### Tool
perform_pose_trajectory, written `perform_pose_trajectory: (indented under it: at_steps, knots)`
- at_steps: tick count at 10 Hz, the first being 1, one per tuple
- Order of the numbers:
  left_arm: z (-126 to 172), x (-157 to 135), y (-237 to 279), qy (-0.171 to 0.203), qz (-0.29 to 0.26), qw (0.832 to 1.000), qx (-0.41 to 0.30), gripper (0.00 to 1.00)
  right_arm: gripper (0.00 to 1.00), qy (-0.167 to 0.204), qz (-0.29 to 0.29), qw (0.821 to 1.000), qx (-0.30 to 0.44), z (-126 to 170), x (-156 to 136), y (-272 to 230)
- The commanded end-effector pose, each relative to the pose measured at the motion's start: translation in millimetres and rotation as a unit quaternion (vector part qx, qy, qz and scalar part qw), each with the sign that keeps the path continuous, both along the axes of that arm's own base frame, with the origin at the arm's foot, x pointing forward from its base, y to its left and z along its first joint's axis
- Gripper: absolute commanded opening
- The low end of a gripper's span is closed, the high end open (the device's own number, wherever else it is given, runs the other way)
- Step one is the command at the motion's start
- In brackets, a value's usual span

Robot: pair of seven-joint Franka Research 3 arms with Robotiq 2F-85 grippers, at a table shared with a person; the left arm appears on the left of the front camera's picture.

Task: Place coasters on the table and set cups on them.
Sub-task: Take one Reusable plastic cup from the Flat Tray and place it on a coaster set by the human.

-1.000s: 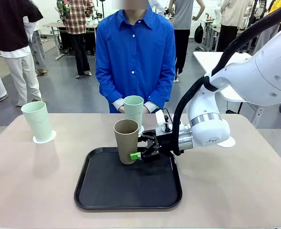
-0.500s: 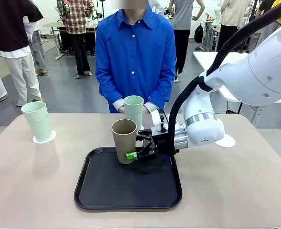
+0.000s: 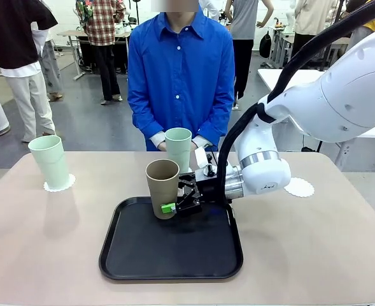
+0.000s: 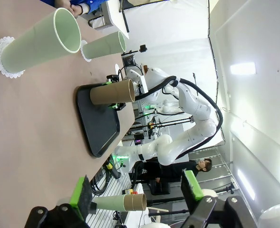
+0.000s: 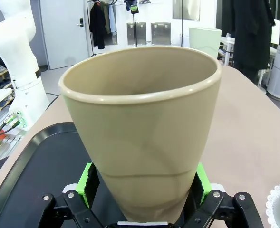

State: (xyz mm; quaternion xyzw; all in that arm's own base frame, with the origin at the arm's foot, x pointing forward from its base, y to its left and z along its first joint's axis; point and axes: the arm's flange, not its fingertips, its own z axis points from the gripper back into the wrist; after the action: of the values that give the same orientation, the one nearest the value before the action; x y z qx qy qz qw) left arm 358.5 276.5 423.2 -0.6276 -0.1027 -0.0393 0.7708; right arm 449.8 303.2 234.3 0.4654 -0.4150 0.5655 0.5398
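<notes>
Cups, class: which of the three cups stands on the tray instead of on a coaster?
The brown cup, between the right claw's fingers on the black tray; both mint green cups stand on coasters.

text: none legible | labels: none | numbers: none | background signage possibly present, too blurred to read

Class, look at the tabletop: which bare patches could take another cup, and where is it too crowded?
Free: the tan table left of the black tray, in front of the left mint cup; also the table right of the tray, in front of the empty coaster. Crowded: the tray's far edge, where the right gripper straddles the brown cup just in front of the middle mint cup.
</notes>
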Motion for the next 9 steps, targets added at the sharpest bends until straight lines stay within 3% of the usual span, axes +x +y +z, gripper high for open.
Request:
perform_pose_trajectory:
  at_steps: [1, 6, 8, 9]
  knots:
    - [2.0, 0.1, 0.5, -0.003, 0.006, 1.000, -0.001, 1.00, 1.00, -0.002, -0.011, 1.000, 0.023, -4.7, 2.7, 7.8]
    - [2.0, 0.1, 0.5, -0.003, 0.006, 1.000, -0.001, 1.00, 0.97, 0.005, -0.004, 0.999, 0.035, -5.7, 5.5, 15.7]
    - [2.0, 0.1, 0.5, -0.003, 0.006, 1.000, -0.001, 1.00, 0.89, 0.006, -0.003, 0.999, 0.038, -9.0, 9.9, 17.4]
    - [2.0, 0.1, 0.5, -0.003, 0.006, 1.000, -0.001, 1.00, 0.35, 0.010, -0.004, 0.999, 0.040, -10.7, 10.2, 17.2]
